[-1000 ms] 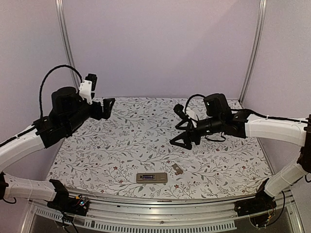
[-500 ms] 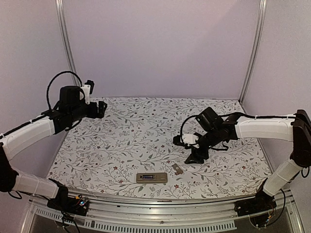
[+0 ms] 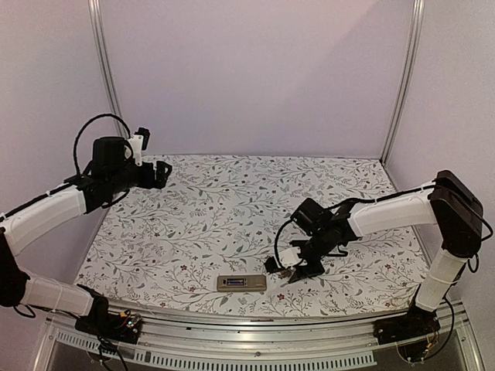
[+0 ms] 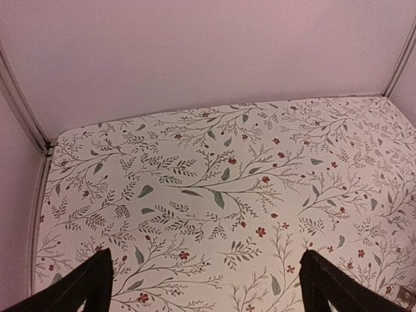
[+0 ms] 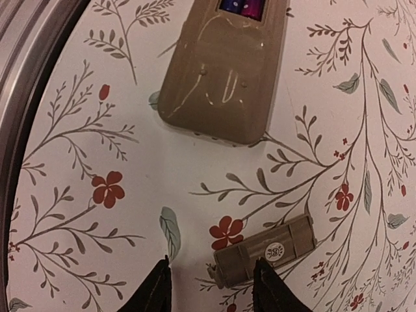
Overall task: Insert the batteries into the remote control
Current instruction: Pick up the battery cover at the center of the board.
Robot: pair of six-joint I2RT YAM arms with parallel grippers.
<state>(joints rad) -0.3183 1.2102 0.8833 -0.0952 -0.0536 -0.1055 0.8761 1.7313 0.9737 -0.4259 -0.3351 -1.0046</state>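
The right arm reaches forward and down with its elbow high, and the right gripper hangs low over the white cloth-covered table printed with green sprigs and red flowers. Its two black fingers are spread and hold nothing. A small flat tan-grey plastic cover piece lies on the cloth just ahead of the tips; one end lies in the gap and the other crosses in front of one fingertip, though contact cannot be told. Further ahead of the tips lies the slim tan-grey plastic remote control, back up, with blue and magenta showing in its recess; what those are cannot be told. A grey metal rail along the table's edge runs close beside the gripper, past the remote. The left arm is held up and level at the far side, and the left gripper is spread wide and empty, with bare patterned cloth ahead of it up to the pale lilac wall.
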